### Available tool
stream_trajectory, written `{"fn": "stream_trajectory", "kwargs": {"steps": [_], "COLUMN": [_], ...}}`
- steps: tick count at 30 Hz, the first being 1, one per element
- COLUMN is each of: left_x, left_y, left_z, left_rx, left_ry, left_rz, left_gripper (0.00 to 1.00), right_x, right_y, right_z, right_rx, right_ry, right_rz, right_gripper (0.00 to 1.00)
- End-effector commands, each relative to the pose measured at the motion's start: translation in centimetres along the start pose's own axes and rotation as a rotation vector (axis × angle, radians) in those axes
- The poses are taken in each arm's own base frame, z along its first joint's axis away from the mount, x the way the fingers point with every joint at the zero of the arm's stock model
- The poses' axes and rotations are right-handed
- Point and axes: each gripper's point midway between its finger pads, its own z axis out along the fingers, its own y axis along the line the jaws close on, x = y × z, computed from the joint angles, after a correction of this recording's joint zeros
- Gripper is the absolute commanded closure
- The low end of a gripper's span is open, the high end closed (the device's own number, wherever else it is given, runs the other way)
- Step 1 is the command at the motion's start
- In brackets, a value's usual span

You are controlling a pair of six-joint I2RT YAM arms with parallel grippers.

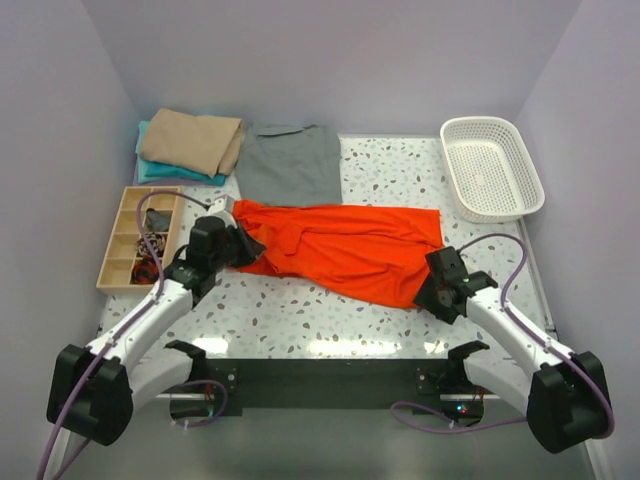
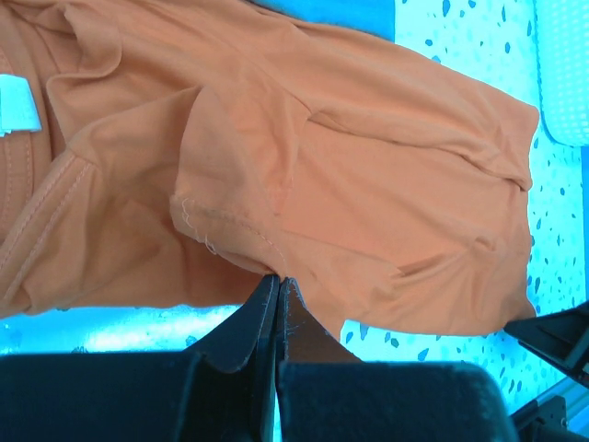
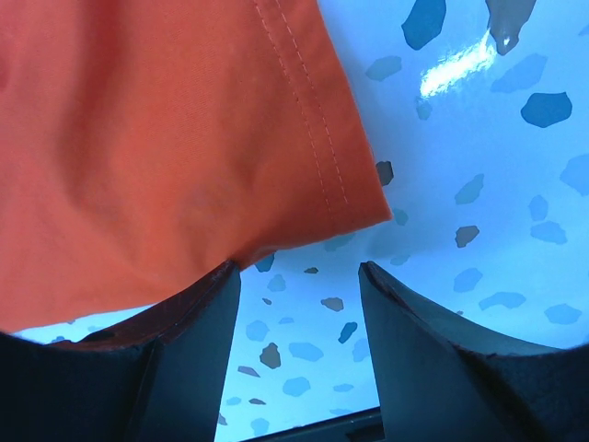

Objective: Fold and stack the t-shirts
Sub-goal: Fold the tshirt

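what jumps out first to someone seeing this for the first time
The bright orange-red t-shirt sprawls across the middle of the table, with the shut left gripper at its left end and the open right gripper at its right corner. Behind it lie a grey t-shirt and a tan-over-teal folded stack at the back left, and a white basket sits back right.

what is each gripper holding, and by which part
The left gripper, shut, seems to pinch the orange shirt at a stitched edge; the open right gripper holds nothing.

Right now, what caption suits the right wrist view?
Open right gripper at the hemmed corner of the orange shirt, over the speckled table.
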Motion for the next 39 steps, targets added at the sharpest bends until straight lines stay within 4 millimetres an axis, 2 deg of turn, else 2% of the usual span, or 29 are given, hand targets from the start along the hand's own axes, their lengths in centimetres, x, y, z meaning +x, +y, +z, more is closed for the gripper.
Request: {"fn": "stream_trajectory", "kwargs": {"steps": [1,5,7,9,10,14,15,19,27,31,33,37,39], "left_x": [0.4,1.1,1.5,1.4,1.6,1.8,1.8,2.5,3.0,4.1,4.0,5.0,4.7], "left_y": [-0.6,-0.3,-0.1,-0.1,0.0,-0.1,-0.1,0.0,-0.1,-0.5,-0.9,-0.5,-0.4], "left_z": [-1.5,-2.3,-2.8,-3.1,-3.3,-4.0,-4.2,-4.8,-7.1,-8.9,-10.0,-12.1,-13.2], "left_rx": [0.027,0.020,0.019,0.016,0.012,0.012,0.013,0.006,-0.040,-0.048,-0.040,-0.053,-0.054], "left_ry": [0.009,0.023,0.026,0.020,0.028,0.025,0.024,0.037,0.044,0.080,0.067,0.086,0.056], "left_rz": [0.014,0.001,-0.006,-0.009,-0.012,-0.024,-0.027,-0.042,-0.067,-0.100,-0.135,-0.190,-0.216], "left_gripper": [1.00,1.00,1.00,1.00,1.00,1.00,1.00,1.00,1.00,1.00,1.00,1.00,1.00], "right_x": [-0.8,-1.5,-1.6,-1.9,-1.9,-2.2,-2.2,-2.5,-2.7,-2.5,-2.8,-2.2,-1.7], "right_y": [0.9,0.9,1.0,1.3,1.4,1.7,1.7,1.4,2.3,2.0,2.0,2.7,2.8], "right_z": [0.8,1.2,1.6,1.8,1.9,1.8,1.7,0.8,-3.1,-4.8,-5.7,-6.5,-6.3], "right_rx": [-0.035,-0.024,-0.019,-0.022,-0.023,-0.041,-0.046,-0.063,-0.179,-0.204,-0.222,-0.278,-0.300], "right_ry": [-0.054,-0.083,-0.085,-0.094,-0.092,-0.102,-0.105,-0.130,-0.141,-0.133,-0.151,-0.128,-0.115], "right_rz": [0.080,0.072,0.060,0.048,0.046,0.028,0.021,0.005,-0.018,-0.054,-0.073,-0.075,-0.079], "right_gripper": [0.42,0.43,0.47,0.58,0.73,0.97,1.00,1.00,1.00,1.00,1.00,1.00,1.00]}}
